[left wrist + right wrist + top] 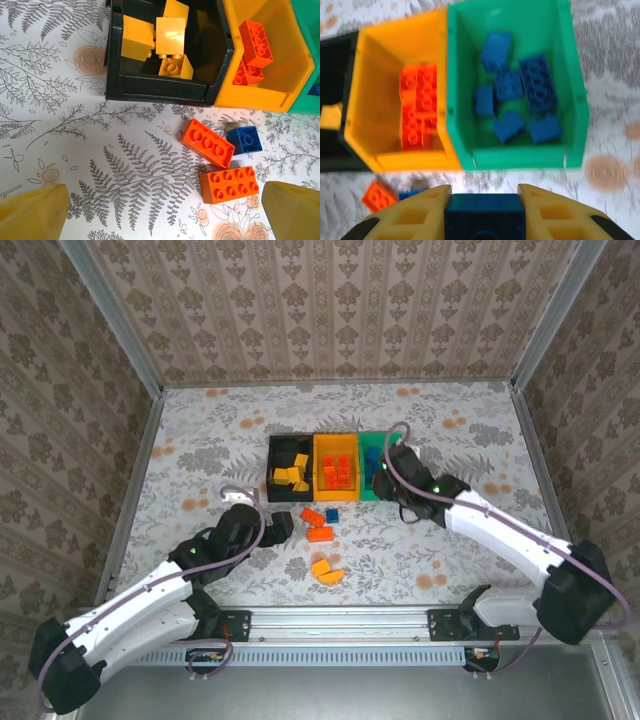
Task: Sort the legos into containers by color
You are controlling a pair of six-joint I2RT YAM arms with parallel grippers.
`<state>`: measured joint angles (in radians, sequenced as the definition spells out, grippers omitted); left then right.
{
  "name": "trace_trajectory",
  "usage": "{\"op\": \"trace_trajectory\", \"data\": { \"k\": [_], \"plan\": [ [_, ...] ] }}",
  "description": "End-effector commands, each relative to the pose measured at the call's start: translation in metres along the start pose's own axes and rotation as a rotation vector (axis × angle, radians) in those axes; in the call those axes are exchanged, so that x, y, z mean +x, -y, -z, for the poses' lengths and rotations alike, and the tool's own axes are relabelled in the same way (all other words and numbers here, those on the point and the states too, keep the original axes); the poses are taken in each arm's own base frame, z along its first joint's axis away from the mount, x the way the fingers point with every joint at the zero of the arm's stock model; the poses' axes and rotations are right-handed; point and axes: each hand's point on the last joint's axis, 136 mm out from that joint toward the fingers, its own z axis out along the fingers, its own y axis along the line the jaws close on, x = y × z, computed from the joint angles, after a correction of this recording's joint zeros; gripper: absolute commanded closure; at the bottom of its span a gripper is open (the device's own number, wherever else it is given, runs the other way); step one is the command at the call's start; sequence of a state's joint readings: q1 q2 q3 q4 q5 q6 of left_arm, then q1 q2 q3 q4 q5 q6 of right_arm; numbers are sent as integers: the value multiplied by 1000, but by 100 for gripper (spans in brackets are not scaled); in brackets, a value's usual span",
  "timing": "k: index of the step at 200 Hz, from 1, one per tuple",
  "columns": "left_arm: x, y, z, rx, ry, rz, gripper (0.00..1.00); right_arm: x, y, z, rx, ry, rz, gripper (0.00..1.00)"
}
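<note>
R gripper (386, 474) @ green bin (368, 492) | L gripper (286, 524) nr loose legos (320, 534)

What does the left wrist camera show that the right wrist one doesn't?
Left wrist: the black bin laid open with yellow bricks, and the open left pincer. Right wrist: the green bin laid open with blue bricks, plus a blue brick clamped in the right pincer. Both: the orange bin of red-orange bricks, a loose blue brick on the table.
</note>
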<state>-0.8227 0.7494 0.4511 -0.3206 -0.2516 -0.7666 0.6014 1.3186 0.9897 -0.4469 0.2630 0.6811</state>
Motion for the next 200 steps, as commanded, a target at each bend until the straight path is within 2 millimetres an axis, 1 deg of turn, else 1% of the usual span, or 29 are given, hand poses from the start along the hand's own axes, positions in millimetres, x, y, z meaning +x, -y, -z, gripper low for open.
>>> {"op": "trace_trajectory", "data": {
  "k": [1, 15, 30, 42, 51, 59, 73, 80, 89, 101, 114, 131, 142, 162, 172, 177, 179, 182, 200],
  "plan": [
    [3, -2, -3, -6, -20, -24, 0, -9, 0, -30, 43, -65, 56, 72],
    [4, -3, -4, -11, -34, -27, 0, -21, 3, -49, 78, -70, 39, 72],
    [6, -3, -5, -11, -47, -35, 0, -29, 8, -67, 115, -83, 25, 69],
    [8, -3, -6, -13, -60, -37, 0, -37, 10, -78, 139, -86, 19, 67],
    [9, -3, -7, -11, -66, -40, 0, -41, 10, -84, 148, -88, 19, 64],
    [9, -2, -8, -9, -72, -42, 0, -45, 8, -87, 148, -92, 20, 57],
    [10, 0, -9, 3, -78, -49, 0, -51, 3, -88, 138, -94, 26, 38],
    [9, 1, -9, 7, -78, -53, 0, -53, 0, -86, 126, -91, 24, 32],
    [9, 2, -9, 15, -82, -59, 0, -57, -3, -80, 108, -76, 20, 28],
    [9, 5, -10, 24, -90, -73, 0, -61, -6, -69, 83, -56, 10, 27],
    [10, 12, -12, 53, -111, -98, 0, -60, -8, -55, 46, -39, -3, 25],
    [15, 24, -18, 88, -162, -123, 1, -48, -9, -42, 9, -36, -12, 25],
    [22, 32, -24, 105, -207, -141, 2, -39, -8, -34, -8, -39, -17, 24],
    [38, 48, -36, 118, -283, -197, 6, -22, -1, -25, -23, -48, -23, 24],
    [44, 53, -43, 110, -311, -226, 6, -14, 3, -21, -28, -49, -30, 24],
    [47, 57, -46, 113, -322, -240, 6, -8, 6, -23, -23, -61, -31, 24],
    [48, 58, -47, 114, -327, -245, 6, -11, 6, -17, -35, -47, -35, 24],
    [50, 61, -48, 117, -334, -251, 6, -10, 7, -14, -40, -44, -35, 24],
    [58, 68, -59, 93, -372, -292, 6, -2, 14, -6, -43, -38, -40, 23]
  ]
}}
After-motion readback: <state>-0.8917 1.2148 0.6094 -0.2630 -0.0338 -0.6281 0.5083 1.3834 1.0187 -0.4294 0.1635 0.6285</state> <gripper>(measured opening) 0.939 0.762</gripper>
